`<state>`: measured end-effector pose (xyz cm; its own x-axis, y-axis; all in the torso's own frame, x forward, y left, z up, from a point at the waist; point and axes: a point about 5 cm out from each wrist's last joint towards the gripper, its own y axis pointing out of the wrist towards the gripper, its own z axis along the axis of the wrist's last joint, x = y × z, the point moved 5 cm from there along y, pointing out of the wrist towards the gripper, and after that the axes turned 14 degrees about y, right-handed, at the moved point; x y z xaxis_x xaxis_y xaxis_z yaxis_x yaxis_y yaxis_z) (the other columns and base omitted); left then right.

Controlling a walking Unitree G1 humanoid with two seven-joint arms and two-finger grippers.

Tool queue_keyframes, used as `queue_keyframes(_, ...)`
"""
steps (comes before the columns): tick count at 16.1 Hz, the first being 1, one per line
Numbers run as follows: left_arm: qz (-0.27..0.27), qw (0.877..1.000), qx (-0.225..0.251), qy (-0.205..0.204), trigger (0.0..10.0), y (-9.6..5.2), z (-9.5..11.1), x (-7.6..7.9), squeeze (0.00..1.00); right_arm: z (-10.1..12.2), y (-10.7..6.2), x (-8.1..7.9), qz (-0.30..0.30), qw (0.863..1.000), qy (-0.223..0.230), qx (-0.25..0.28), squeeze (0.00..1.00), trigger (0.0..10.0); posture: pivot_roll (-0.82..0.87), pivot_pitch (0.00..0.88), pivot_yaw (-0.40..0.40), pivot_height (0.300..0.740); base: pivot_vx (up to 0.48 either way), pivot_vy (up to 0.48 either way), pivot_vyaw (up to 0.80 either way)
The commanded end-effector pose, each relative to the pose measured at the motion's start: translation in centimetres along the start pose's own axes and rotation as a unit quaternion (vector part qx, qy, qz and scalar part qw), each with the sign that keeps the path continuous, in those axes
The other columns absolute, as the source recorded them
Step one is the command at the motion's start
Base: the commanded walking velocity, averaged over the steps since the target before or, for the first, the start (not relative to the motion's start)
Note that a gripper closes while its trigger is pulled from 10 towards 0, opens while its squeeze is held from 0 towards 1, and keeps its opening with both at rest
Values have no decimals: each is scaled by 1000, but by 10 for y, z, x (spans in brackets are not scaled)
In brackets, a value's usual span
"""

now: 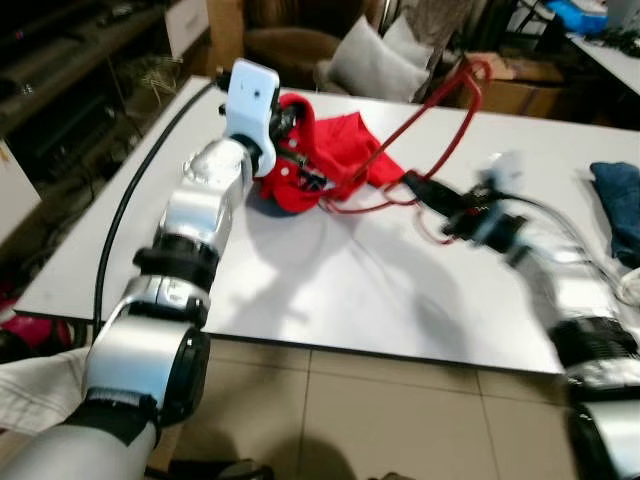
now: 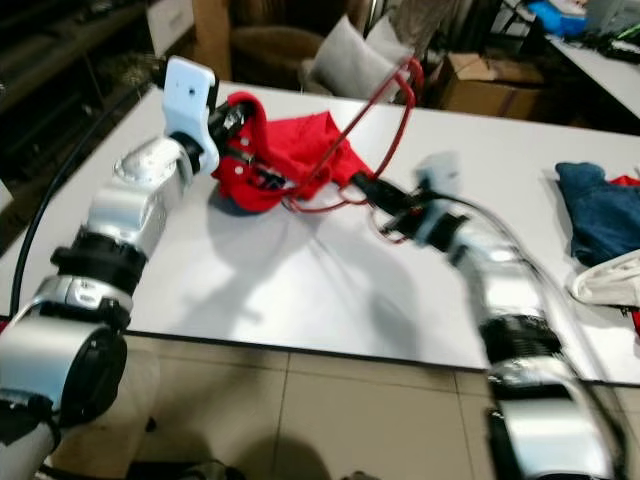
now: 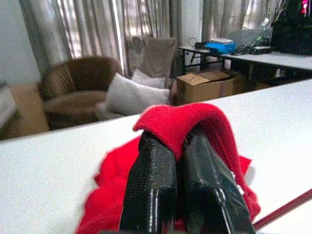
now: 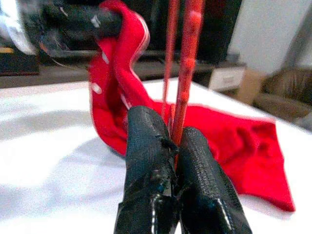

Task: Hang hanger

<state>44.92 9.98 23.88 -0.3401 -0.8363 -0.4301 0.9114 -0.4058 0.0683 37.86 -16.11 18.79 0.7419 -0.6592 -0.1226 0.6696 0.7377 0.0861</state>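
Note:
A red garment (image 1: 335,145) lies bunched on the white table (image 1: 400,280). My left gripper (image 1: 285,120) is shut on a fold of it and lifts that edge; the left wrist view has red cloth (image 3: 187,122) draped over the closed fingers (image 3: 151,185). A red wire hanger (image 1: 440,120) rises from the garment with one shoulder end up and its lower part tucked into the cloth. My right gripper (image 1: 415,185) is shut on the hanger's wire (image 4: 183,87), which runs between the black fingers (image 4: 146,161) in the right wrist view.
A blue garment (image 2: 600,210) and a white item (image 2: 610,275) lie at the table's right end. A black cable (image 1: 130,200) runs along the left edge. Beyond the table stand a brown armchair (image 3: 73,97) with grey cushions and a cardboard box (image 3: 204,83). Tiled floor lies in front.

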Motion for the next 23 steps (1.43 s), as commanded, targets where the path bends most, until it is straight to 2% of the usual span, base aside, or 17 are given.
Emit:
queue_keyframes(1, -3, 1000, -26, 10, 10000, -3, -17, 4, 0, 4, -8, 0, 6, 1000, -1, 0, 0, 10000, -213, 0, 19, 740, 0, 0, 0)
queue_keyframes(2, 6, 996, -69, 48, 10000, -14, -44, 0, 0, 19, -29, -7, 24, 999, -32, -11, 0, 10000, -218, 0, 32, 740, 0, 0, 0)
queue_keyframes(5, 2, 988, -111, 109, 10000, -29, -69, -6, 0, 41, -50, -18, 42, 996, -67, -30, 0, 10000, -224, 0, 43, 740, 0, 0, 0)
queue_keyframes(6, -23, 987, -116, 105, 10000, -37, -76, 0, 922, 54, -56, -18, 33, 995, -86, -25, 0, 10000, -230, 0, 48, 740, 0, 0, 0)
queue_keyframes(7, -42, 987, -116, 98, 10000, -42, -80, 4, 922, 62, -60, -18, 25, 995, -98, -20, 0, 10000, -230, 0, 48, 740, 0, 0, 0)
queue_keyframes(8, -105, 983, -105, 108, 10000, -54, -82, 20, 1000, 74, -63, -15, 0, 994, -108, -5, 0, 10000, -232, 0, 50, 740, 0, 0, 0)
queue_keyframes(9, -208, 963, -88, 147, 10000, -85, -82, 46, 1000, 89, -61, -15, -48, 992, -108, 30, 0, 10000, -223, 0, 49, 740, 0, 0, 0)
queue_keyframes(10, -246, 952, -85, 163, 10000, -100, -81, 55, 1000, 92, -59, -17, -67, 991, -103, 43, 0, 10000, -223, 0, 49, 740, 0, 0, 0)
queue_keyframes(12, -282, 935, -96, 191, 10000, -126, -80, 57, 1000, 72, -59, -12, -138, 988, -74, -1, 0, 10000, -181, 0, 21, 740, 0, 0, 0)
queue_keyframes(14, -318, 922, -109, 190, 10000, -152, -78, 59, 1000, 58, -59, -18, -174, 983, -61, -25, 0, 10000, -179, 0, 21, 740, 0, 0, 0)
queue_keyframes(15, -333, 921, -112, 171, 10000, -163, -75, 60, 1000, 53, -58, -24, -176, 983, -47, -27, 0, 10000, -175, 0, 18, 740, 0, 0, 0)
queue_keyframes(16, -342, 922, -111, 141, 10000, -173, -70, 61, 1000, 46, -57, -31, -177, 983, -30, -30, 0, 10000, -177, 0, 20, 740, 0, 0, 0)
queue_keyframes(17, -344, 932, -96, 65, 10000, -186, -54, 59, 1000, 32, -54, -42, -186, 982, 0, -37, 0, 10000, -174, 0, 20, 740, 0, 0, 0)
queue_keyframes(19, -352, 933, -79, -3, 10000, -196, -32, 55, 1000, 17, -52, -50, -204, 977, 20, -56, 0, 10000, -162, 0, 14, 740, 0, 0, 0)
queue_keyframes(20, -347, 936, -54, -21, 10000, -195, -20, 55, 1000, 12, -53, -54, -207, 976, 20, -69, 0, 10000, -160, 0, 16, 740, 0, 0, 0)
queue_keyframes(22, -245, 969, 19, -14, 10000, -170, 0, 43, 1000, 7, -55, -55, -229, 969, -21, -86, 0, 10000, -156, 0, 16, 740, 0, 0, 0)
queue_keyframes(23, -211, 977, 26, -12, 10000, -164, 0, 41, 1000, 5, -57, -54, -242, 966, -29, -86, 0, 10000, -154, 0, 16, 740, 0, 0, 0)
